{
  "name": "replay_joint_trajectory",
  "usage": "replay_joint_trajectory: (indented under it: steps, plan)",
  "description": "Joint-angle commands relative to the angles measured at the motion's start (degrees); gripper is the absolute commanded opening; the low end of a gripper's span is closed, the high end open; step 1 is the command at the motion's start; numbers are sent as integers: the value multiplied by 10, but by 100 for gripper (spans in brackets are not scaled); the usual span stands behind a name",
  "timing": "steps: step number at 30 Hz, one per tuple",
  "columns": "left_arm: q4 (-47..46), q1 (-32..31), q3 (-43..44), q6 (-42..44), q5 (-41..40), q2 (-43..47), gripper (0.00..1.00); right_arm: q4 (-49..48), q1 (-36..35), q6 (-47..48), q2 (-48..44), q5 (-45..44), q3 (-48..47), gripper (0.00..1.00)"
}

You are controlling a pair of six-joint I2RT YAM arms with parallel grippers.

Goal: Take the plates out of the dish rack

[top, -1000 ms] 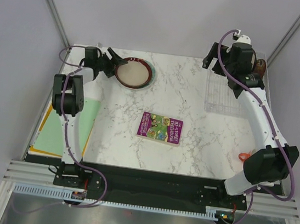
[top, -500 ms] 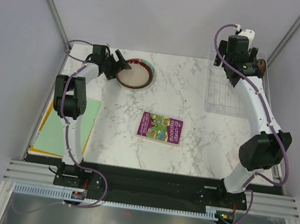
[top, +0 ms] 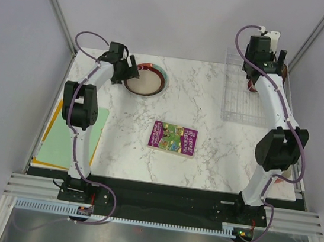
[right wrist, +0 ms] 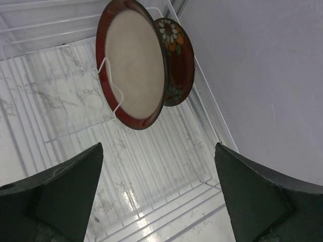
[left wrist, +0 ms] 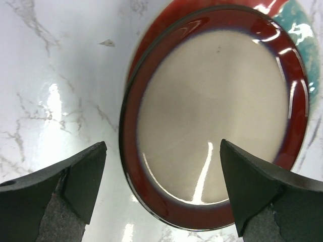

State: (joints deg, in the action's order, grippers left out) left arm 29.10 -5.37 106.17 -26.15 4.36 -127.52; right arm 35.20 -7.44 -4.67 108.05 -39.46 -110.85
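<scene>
A dark red-brown plate with a cream centre [left wrist: 212, 116] lies flat on a coral-red plate with teal [left wrist: 298, 20] on the table; the stack also shows in the top view [top: 145, 79]. My left gripper [left wrist: 162, 143] is open and empty above the stack's near rim, at its left edge in the top view [top: 130, 69]. In the see-through dish rack [top: 242, 102] two plates stand upright: one red-rimmed with a cream centre [right wrist: 133, 65] and a dark brown floral one [right wrist: 177, 60] behind it. My right gripper [right wrist: 157, 146] is open and empty above the rack floor [right wrist: 151, 166], apart from them.
A purple book [top: 173, 138] lies mid-table. A green sheet on a yellow one [top: 67, 138] lies at the left edge. The rack stands at the back right corner against the grey wall [right wrist: 262, 75]. The right arm [top: 281, 125] arches over the rack's right side.
The right arm has swung right and turned its gripper over the rack's far end. The left wrist has shifted slightly right at the stack's rim. The plates have not moved.
</scene>
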Motion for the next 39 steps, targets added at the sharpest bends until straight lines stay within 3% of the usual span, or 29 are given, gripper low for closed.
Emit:
replay_joint_trajectory:
  steps: [1, 14, 20, 25, 32, 35, 39]
  plan:
    - [42, -8, 21, 50, -74, 14, 100, -8, 23, 12, 41, -28, -45, 98]
    - [11, -38, -99, 17, -46, 134, 100, -37, 99, 21, 142, 51, -122, 98]
    - [-24, -47, -142, 5, 9, 190, 100, -62, 122, 14, 175, 100, -126, 93]
    - [-53, -51, -170, -3, 28, 218, 100, -83, 130, 3, 203, 146, -133, 80]
    - [-66, -59, -187, -6, 39, 224, 100, -94, 137, -13, 235, 188, -153, 46]
    - [-72, -61, -198, -9, 43, 225, 100, -101, 136, -14, 237, 192, -153, 2]
    - [-77, -65, -204, -13, 48, 227, 100, -115, 131, -6, 215, 166, -134, 0]
